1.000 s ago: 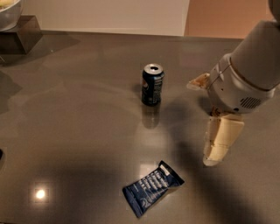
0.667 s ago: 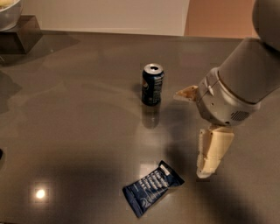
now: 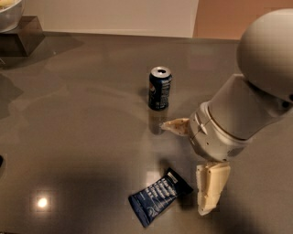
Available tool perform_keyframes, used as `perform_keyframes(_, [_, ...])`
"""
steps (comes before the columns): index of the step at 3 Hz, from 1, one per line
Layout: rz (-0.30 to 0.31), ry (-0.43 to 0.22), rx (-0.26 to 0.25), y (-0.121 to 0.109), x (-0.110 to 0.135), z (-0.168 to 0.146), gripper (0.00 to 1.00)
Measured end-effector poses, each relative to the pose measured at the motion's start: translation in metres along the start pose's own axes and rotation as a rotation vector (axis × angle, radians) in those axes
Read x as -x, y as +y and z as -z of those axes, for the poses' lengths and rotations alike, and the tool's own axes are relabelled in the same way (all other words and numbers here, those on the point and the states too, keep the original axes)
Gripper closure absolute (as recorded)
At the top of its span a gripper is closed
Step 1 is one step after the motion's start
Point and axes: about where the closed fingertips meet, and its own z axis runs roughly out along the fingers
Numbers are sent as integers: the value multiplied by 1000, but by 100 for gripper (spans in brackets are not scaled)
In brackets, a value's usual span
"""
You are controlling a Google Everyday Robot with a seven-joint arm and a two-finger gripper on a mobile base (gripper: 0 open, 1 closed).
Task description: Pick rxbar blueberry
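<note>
The rxbar blueberry [image 3: 158, 197] is a flat dark navy wrapper with white text. It lies tilted on the grey table [image 3: 78, 137], near the front. My gripper [image 3: 183, 168] is open, just right of and above the bar's upper right end. One cream finger [image 3: 176, 126] points left toward the can. The other finger [image 3: 210, 187] points down, right beside the bar's right end. I cannot tell whether it touches the bar. Nothing is held.
A dark blue soda can [image 3: 159, 88] stands upright behind the bar, mid-table. A white bowl [image 3: 9, 13] sits on a dark block [image 3: 20, 39] at the far left corner. The table's back edge meets a pale wall [image 3: 114, 16].
My arm has moved left and forward, bringing the gripper down close to the bar's right end. The bar and can have not moved.
</note>
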Motion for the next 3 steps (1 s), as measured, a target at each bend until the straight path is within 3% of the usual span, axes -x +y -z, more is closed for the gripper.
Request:
perform_keyframes(2, [69, -11, 109, 17, 13, -25, 0])
perform_keyframes(3, [81, -9, 132, 21, 16, -35, 0])
